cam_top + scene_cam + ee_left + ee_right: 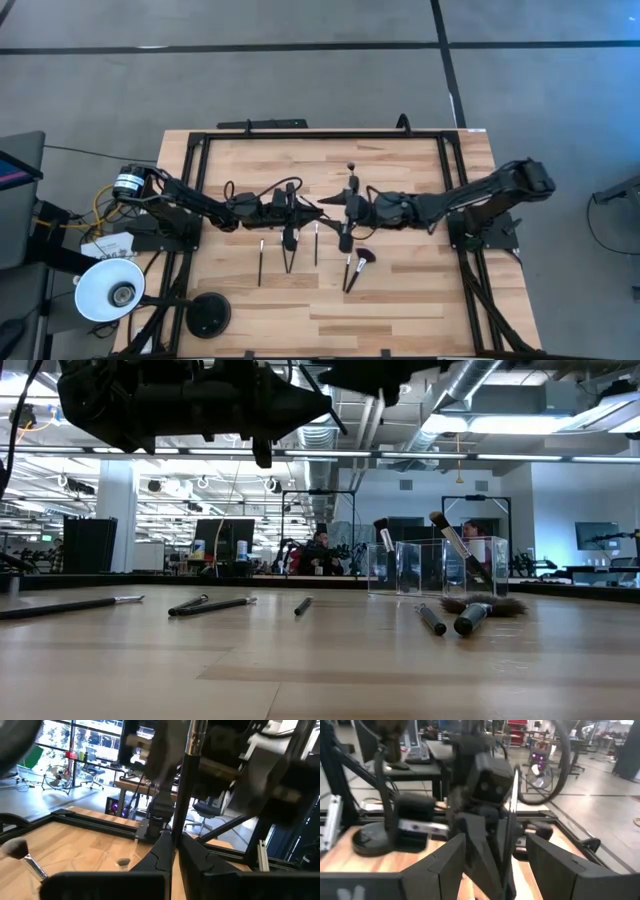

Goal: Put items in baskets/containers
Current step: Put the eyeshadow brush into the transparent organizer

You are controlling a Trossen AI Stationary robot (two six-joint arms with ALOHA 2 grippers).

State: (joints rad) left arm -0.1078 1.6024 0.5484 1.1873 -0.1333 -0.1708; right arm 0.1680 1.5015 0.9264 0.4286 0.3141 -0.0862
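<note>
Over the table's middle, my left gripper (175, 844) is shut on a slim dark brush (182, 795) with a silver ferrule (194, 735). My right gripper (496, 845) faces it, open. Its fingers stand on either side of that brush (512, 805) and the left fingertips, with a gap on each side. The two grippers meet in the high view, left gripper (320, 206) and right gripper (336, 203). The clear cup (430, 565) stands toward the far edge and holds two brushes (450, 538). Several brushes (290, 255) lie flat on the wood, among them a fan-shaped one (362, 259). My left gripper pinches the brush's dark handle (176, 832) between its two fingertips. The handle runs out past the fingertips toward the right gripper, ferrule end away from the fingers. The brush is lifted clear of the table.
A white round lamp shade (110, 290) and a black round base (208, 315) sit at the near left corner. A black frame (190, 160) runs along the table's sides. Bare wood (400, 310) lies toward the near edge.
</note>
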